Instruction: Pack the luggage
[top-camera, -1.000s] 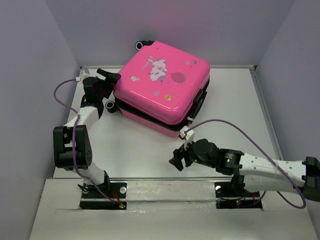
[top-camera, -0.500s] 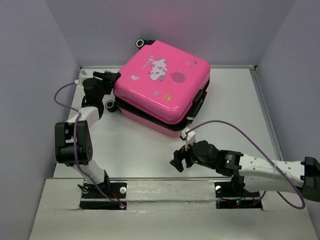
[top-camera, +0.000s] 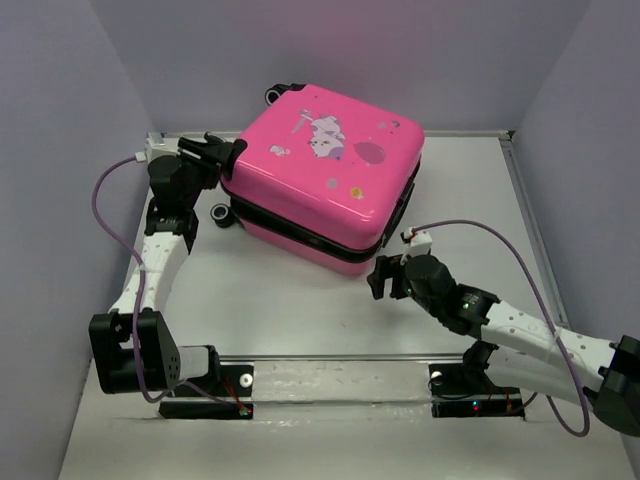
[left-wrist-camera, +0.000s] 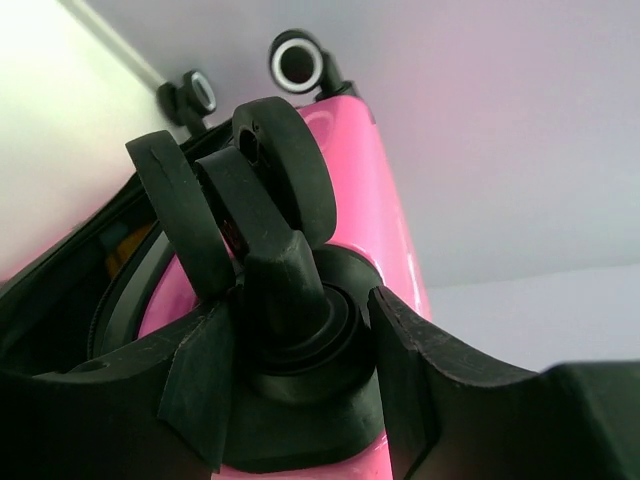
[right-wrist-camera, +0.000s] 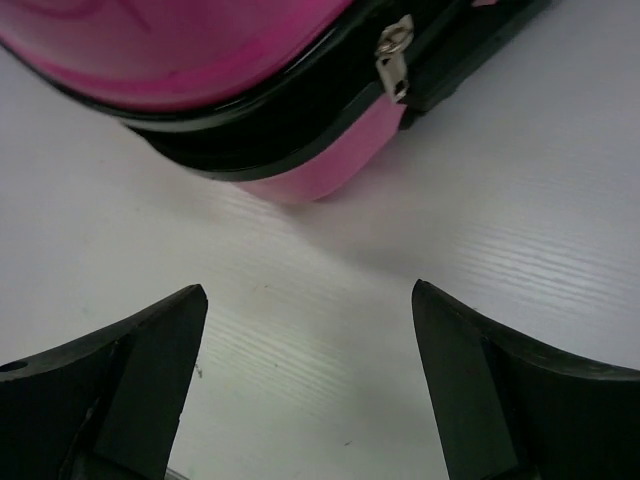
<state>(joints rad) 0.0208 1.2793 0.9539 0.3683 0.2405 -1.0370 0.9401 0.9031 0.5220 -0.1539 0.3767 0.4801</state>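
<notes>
pink hard shell and black zip: the luggage lies flat at the far middle of the table, turned on a diagonal, its near seam running from far left to near right.

the left gripper is at the case's far-left corner. its wrist camera shows the fingers pressed in on either side of a wheel mount, jaws narrow and, by the look of it, gripping. the right gripper hangs low over the table just beside the near-right corner, jaws wide, holding nothing.

the next move likely turns on the zip pull. it dangles at that near-right corner, straight beyond the right gripper and a little right of the midline between its fingers, not yet within reach of the jaws. the right arm is plainly the nearer one. the left is busy at the opposite corner.

from above, the whole case and both arms are in frame, but the pull is a mere speck and the case reads as closed. the right wrist view alone shows the pull clearly, metal against the black zip band. the left wrist view alone shows a dark gap between the shell halves beside the wheel, with something yellowish inside, too blurred to name. how far the zip is run cannot be told.
</notes>
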